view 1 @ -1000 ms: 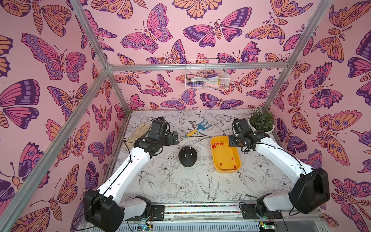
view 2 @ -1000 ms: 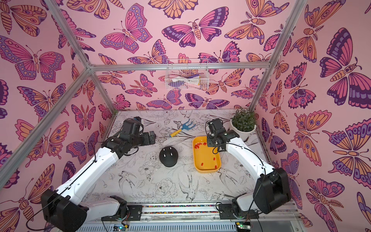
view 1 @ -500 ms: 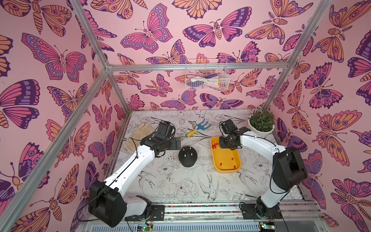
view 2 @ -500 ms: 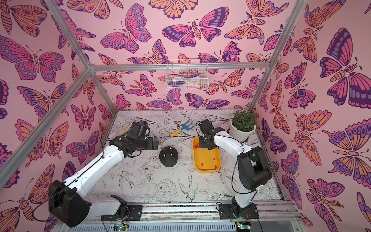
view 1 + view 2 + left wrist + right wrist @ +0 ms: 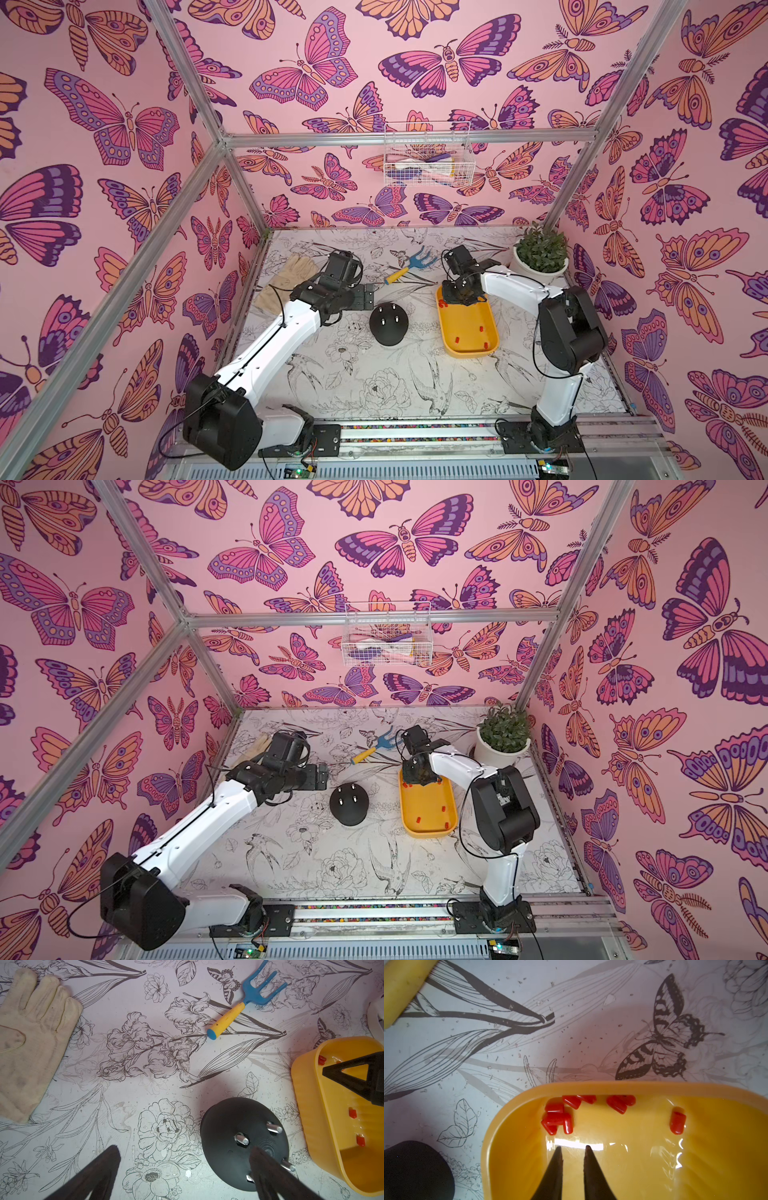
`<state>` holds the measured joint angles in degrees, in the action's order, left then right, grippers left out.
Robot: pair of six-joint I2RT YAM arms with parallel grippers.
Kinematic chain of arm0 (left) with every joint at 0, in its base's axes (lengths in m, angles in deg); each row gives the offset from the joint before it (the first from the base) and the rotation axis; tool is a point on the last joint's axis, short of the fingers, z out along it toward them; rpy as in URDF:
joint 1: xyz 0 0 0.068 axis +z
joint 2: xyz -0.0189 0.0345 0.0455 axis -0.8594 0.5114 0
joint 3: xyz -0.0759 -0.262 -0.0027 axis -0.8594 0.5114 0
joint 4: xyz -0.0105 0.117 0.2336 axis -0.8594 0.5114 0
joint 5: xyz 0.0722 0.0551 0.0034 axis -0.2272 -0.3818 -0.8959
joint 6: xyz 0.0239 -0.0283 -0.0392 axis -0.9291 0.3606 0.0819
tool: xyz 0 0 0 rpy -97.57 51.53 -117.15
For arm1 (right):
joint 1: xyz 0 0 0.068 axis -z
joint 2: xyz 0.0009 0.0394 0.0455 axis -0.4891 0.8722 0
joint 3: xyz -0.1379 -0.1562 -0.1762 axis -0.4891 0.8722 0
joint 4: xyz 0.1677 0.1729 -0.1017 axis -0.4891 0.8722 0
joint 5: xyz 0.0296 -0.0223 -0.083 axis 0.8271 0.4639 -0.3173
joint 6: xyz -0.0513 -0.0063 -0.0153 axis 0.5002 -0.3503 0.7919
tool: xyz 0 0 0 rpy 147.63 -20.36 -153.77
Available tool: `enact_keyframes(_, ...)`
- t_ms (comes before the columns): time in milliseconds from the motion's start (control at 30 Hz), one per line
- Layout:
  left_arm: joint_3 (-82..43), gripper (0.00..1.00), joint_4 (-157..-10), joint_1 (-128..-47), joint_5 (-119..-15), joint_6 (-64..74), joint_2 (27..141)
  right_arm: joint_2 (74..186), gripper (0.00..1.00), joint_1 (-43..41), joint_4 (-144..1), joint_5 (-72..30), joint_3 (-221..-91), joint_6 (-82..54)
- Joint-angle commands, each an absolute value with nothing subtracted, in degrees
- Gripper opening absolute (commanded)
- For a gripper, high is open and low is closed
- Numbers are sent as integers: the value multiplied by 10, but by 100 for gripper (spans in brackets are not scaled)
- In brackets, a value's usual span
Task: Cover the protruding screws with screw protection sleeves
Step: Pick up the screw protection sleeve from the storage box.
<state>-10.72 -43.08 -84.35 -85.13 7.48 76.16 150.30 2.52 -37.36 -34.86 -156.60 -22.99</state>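
Right gripper (image 5: pixel 573 1147) is hovering in the yellow tray (image 5: pixel 633 1085), jaws slightly parted and grasping nothing, just short of the screw protection sleeves (image 5: pixel 556 1119), while all four protruding screws (image 5: pixel 242 1139) on the black dome (image 5: pixel 220 1126) are standing bare.

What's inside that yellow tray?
Small red sleeves: a cluster at the end where the right claw hangs, three more scattered toward the other end. In both top views the claw hides part of that cluster.
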Motion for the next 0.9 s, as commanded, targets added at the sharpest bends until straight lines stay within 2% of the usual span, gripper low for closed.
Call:
enact_keyframes(0, -97, 99, -432, -844, -855, 67, 756, 1516, 20, 21, -371, -339, -1586, -235)
enact_keyframes(867, -98, 99, -433, -841, -853, 65, 752, 1560, 21, 21, -367, -334, -1603, -228)
